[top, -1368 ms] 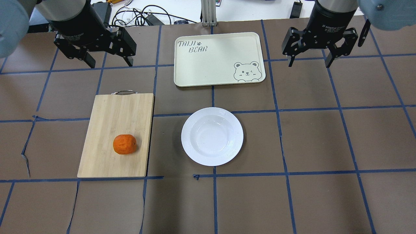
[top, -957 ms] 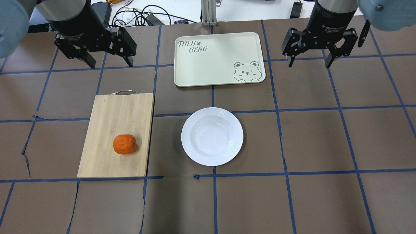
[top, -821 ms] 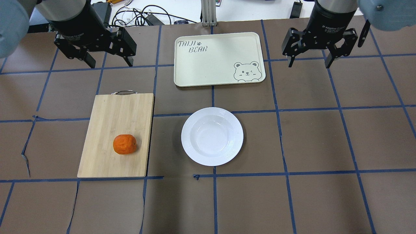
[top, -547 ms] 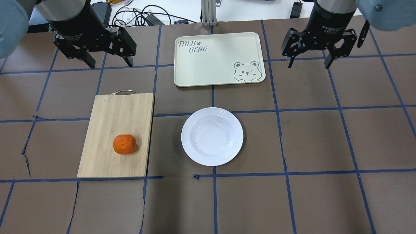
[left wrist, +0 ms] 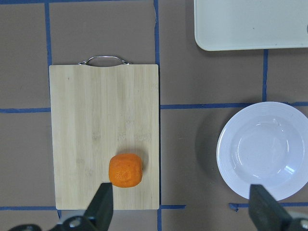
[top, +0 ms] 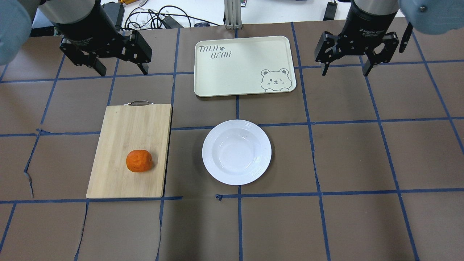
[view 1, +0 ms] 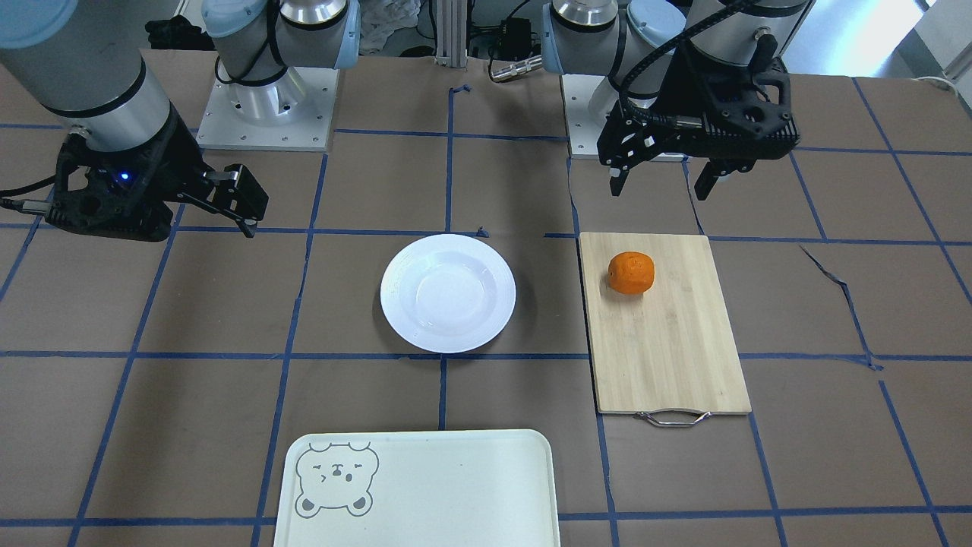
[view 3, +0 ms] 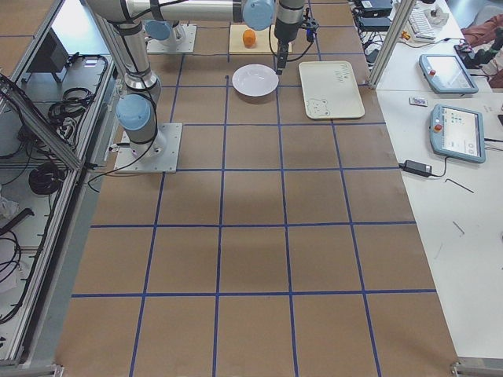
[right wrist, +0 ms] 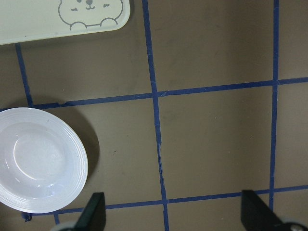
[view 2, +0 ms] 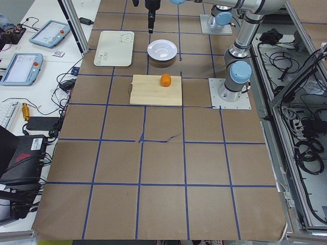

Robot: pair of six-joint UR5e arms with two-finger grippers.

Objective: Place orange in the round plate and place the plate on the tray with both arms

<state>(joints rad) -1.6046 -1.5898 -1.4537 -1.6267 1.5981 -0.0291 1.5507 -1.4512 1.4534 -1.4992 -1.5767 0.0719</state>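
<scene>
The orange [top: 139, 161] lies on the near part of a bamboo cutting board [top: 130, 127] at the left. Near the table's middle sits the white round plate [top: 236, 152], with nothing in it. Beyond the plate lies the cream tray [top: 239, 65] with its bear drawing, also bare. My left gripper [top: 123, 69] hangs open high above the table, about over the board's right edge. My right gripper [top: 344, 71] hangs open to the right of the tray. In the left wrist view the orange [left wrist: 125, 170] shows just ahead of the left fingertip, and the plate [left wrist: 263, 151] lies to its right.
The board's metal handle [top: 137, 103] points away from me. Cables and a metal post [top: 232, 14] lie beyond the table's far edge. Both arm bases [view 1: 266, 106] are bolted to the table on my side. Blue tape lines grid the brown tabletop.
</scene>
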